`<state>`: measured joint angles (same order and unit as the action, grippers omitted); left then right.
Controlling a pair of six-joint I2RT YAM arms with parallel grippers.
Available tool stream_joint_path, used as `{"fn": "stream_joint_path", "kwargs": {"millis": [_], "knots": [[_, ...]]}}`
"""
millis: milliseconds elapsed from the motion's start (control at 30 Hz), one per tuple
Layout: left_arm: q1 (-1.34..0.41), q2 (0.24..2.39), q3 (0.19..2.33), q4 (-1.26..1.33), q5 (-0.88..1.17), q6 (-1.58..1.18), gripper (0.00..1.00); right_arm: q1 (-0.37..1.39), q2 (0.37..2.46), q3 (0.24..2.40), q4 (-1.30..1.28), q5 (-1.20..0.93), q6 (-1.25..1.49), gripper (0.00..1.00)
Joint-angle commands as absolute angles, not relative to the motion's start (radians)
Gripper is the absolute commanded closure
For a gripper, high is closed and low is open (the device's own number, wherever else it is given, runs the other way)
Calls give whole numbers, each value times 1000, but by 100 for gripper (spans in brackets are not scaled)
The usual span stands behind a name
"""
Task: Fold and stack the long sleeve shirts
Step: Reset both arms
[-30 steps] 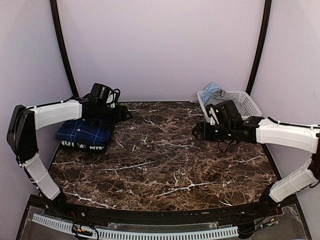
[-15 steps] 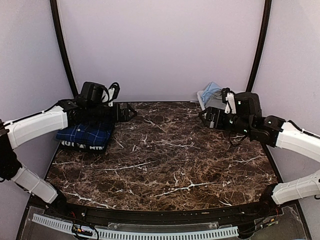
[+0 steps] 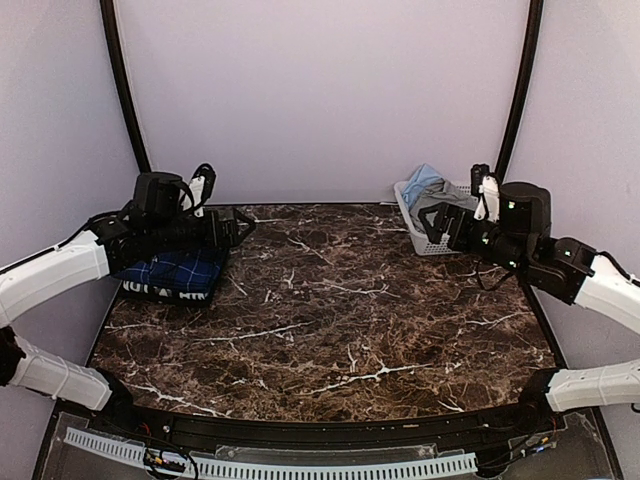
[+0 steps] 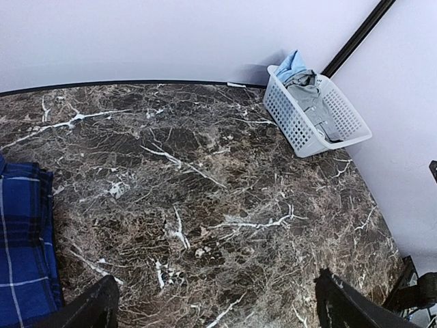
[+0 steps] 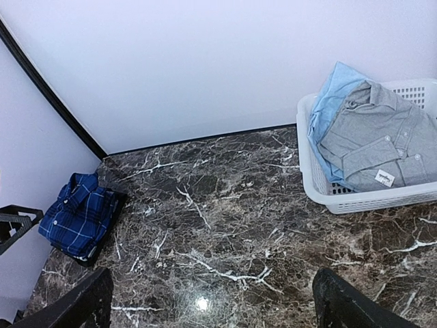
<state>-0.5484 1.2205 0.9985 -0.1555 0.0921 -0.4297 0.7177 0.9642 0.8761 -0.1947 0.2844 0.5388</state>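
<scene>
Nearest, above the dark marbled surface [image 3: 330, 340], the left pincer [image 4: 215, 307] and the right pincer [image 5: 212, 304] each hang with fingers spread wide, gripping nothing. Farther back, at the left edge, the folded blue plaid shirt [image 3: 178, 268] lies stacked on a black-and-white shirt [image 3: 165, 292], whose edge shows underneath. In the far right corner stands a white basket [image 5: 355, 198]. It holds a grey shirt [image 5: 372, 147] lying over a light blue garment [image 5: 328, 109].

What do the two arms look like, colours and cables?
The left arm and right arm have white shells over black joints. The left gripper and right gripper are black, with angular fingers. Black cables loop at each wrist.
</scene>
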Motion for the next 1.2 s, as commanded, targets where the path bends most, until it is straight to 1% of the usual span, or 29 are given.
{"fn": "stream_joint_path", "kwargs": {"millis": [0,333,700,1167], "knots": [[-552,1174,974,-140,57,-407,1,715,926,868,-186,336,510,1],[-552,1143,948,-129,51,-382,1,715,940,888,-210,365,520,1],[-552,1207,1032,-111,58,-339,1,715,956,916,-251,388,543,1],[-552,1210,1059,-106,32,-308,1,714,977,923,-220,377,535,1]]}}
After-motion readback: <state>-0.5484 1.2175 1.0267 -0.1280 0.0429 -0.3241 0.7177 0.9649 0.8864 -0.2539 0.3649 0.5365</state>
